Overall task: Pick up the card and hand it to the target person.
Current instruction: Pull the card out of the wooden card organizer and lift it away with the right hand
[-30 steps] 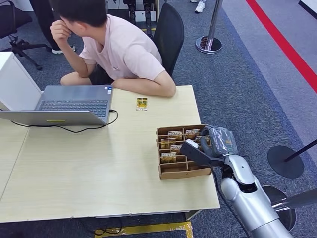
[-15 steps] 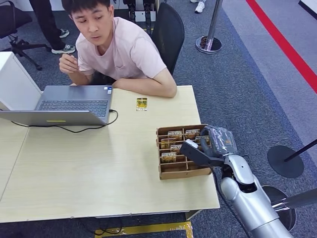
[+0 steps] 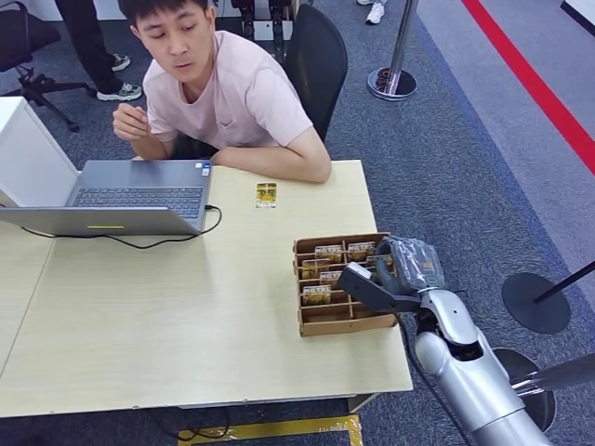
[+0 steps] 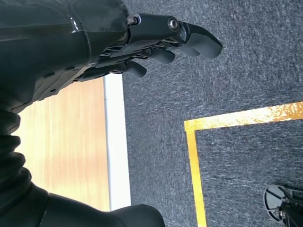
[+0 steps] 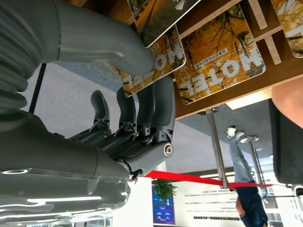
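Setting: grey carpeted office floor (image 3: pixel 449 167) with a red stripe, stanchion posts and a light wooden table (image 3: pixel 176 316).
Table contents: an open laptop (image 3: pixel 133 195) with its cable sits at the far left; a single loose card (image 3: pixel 266 194) lies near the far edge, just in front of the seated person's forearm.
Card box: a brown divided cardboard box (image 3: pixel 337 321) stands near the table's right edge, with yellow hotel cards (image 3: pixel 316 295) lying in several compartments.
Target person: a person in a pink shirt (image 3: pixel 231 93) sits across the table, leaning on it and looking toward the box.
Right hand: the right hand (image 3: pixel 382 279) is over the right side of the box; in the right wrist view its thumb (image 5: pixel 107 40) lies over one hotel card (image 5: pixel 157 54) and the fingers (image 5: pixel 157 109) curl under the card's edge, so it appears to be pinching that card, though I cannot tell how firm the hold is.
Left hand: the left hand (image 4: pixel 153 45) hangs beside the table edge above the carpet, fingers loosely extended and apart, holding nothing.
Step in hand: judged as the pick, with the card at the fingertips but not lifted out of the box.
Next move: likely tighten the pinch, raise the card clear of the dividers, then carry it across the table toward the person.
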Robot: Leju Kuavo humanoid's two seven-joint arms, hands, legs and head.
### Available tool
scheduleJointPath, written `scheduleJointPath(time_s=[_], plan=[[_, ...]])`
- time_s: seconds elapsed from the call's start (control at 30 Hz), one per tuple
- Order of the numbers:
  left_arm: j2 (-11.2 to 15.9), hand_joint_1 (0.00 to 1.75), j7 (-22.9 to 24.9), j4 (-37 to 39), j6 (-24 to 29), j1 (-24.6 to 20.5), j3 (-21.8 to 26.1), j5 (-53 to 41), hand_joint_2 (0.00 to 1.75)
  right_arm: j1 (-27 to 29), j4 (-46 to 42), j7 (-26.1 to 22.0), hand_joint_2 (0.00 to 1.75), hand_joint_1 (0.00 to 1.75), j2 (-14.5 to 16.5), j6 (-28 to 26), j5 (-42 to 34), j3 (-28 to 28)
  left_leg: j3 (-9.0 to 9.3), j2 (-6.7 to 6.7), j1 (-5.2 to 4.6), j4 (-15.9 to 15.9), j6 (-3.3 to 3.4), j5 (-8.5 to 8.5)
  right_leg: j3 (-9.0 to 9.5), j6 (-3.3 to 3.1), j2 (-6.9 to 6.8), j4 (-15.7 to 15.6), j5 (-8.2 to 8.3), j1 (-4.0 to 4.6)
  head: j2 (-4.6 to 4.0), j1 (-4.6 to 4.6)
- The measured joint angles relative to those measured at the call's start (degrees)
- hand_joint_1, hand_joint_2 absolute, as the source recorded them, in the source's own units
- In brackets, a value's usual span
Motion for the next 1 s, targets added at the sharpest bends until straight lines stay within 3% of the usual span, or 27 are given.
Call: scheduleJointPath(time_s=[0.17,0.73,1.0], plan=[[0.0,0.00,0.0,0.0,0.2,0.0,0.1,0.1,1.75,-0.2,0.0,-0.3,1.75,0.93,-0.4,0.1,-0.2,0.6,-0.01,0.00,0.00,0.0,0.00,0.00,0.00,0.00,0.00,0.0,0.00,0.00,-0.01,-0.01],[0.0,0.00,-0.2,0.0,0.4,0.0,1.1,0.5,1.75,0.8,-1.9,0.7,1.75,1.22,-0.9,1.1,-0.2,2.0,0.00,0.00,0.00,0.0,0.00,0.00,-0.01,0.00,0.01,0.0,0.00,0.00,0.00,-0.01],[0.0,0.00,-0.2,0.0,0.5,0.0,1.2,0.5,1.75,0.9,-2.8,1.0,1.75,1.24,-0.9,1.5,0.1,2.2,0.02,0.00,0.00,0.0,0.00,0.00,-0.01,0.00,0.02,0.0,0.00,0.00,0.00,0.00]])
